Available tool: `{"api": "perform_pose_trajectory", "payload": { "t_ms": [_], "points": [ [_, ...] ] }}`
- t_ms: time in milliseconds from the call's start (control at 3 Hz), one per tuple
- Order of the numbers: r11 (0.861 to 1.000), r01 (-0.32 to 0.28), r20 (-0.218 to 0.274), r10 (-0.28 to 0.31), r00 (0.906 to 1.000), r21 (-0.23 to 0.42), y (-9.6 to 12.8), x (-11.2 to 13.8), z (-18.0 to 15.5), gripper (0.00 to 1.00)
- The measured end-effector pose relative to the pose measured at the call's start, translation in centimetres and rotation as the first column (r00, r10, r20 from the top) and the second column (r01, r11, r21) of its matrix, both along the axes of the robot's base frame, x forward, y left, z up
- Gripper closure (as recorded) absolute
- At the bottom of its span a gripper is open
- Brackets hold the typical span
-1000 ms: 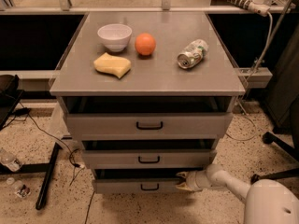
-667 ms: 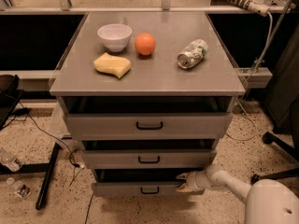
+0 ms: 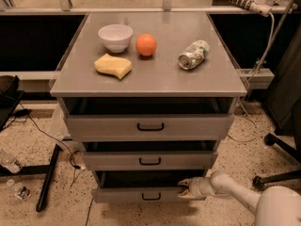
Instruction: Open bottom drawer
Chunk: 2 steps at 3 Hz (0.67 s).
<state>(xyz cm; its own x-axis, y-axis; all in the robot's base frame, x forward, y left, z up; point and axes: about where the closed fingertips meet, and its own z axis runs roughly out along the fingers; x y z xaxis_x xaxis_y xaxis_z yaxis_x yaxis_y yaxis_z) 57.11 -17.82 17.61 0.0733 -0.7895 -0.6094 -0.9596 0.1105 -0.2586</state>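
The bottom drawer point(image 3: 120, 194) is the lowest grey front of the cabinet, with a small black bar handle point(image 3: 151, 197). It stands partly pulled out, and a dark gap of its interior point(image 3: 141, 179) shows above the front. My gripper point(image 3: 184, 189) is at the right end of this drawer's front, at its top edge, reaching in from the lower right on a white arm point(image 3: 230, 190). The middle drawer point(image 3: 108, 161) and the wide top drawer point(image 3: 103, 125) also stand a little out.
On the cabinet top point(image 3: 211, 81) are a white bowl point(image 3: 115, 36), an orange point(image 3: 146, 44), a yellow sponge point(image 3: 113, 65) and a crushed can point(image 3: 193, 54). A black stand leg point(image 3: 47, 180) and cables lie on the floor at left. A chair base point(image 3: 277, 173) is at right.
The bottom drawer's front has come slightly further out toward the camera, and my gripper has moved with it. The rest has not moved.
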Motion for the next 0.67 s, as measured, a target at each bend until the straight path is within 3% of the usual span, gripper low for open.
{"api": "perform_pose_trajectory", "payload": {
  "t_ms": [667],
  "points": [
    [1.000, -0.003, -0.015, 0.003, 0.9999, 0.012, -0.6, -1.4, -0.6, 0.34]
  ]
}}
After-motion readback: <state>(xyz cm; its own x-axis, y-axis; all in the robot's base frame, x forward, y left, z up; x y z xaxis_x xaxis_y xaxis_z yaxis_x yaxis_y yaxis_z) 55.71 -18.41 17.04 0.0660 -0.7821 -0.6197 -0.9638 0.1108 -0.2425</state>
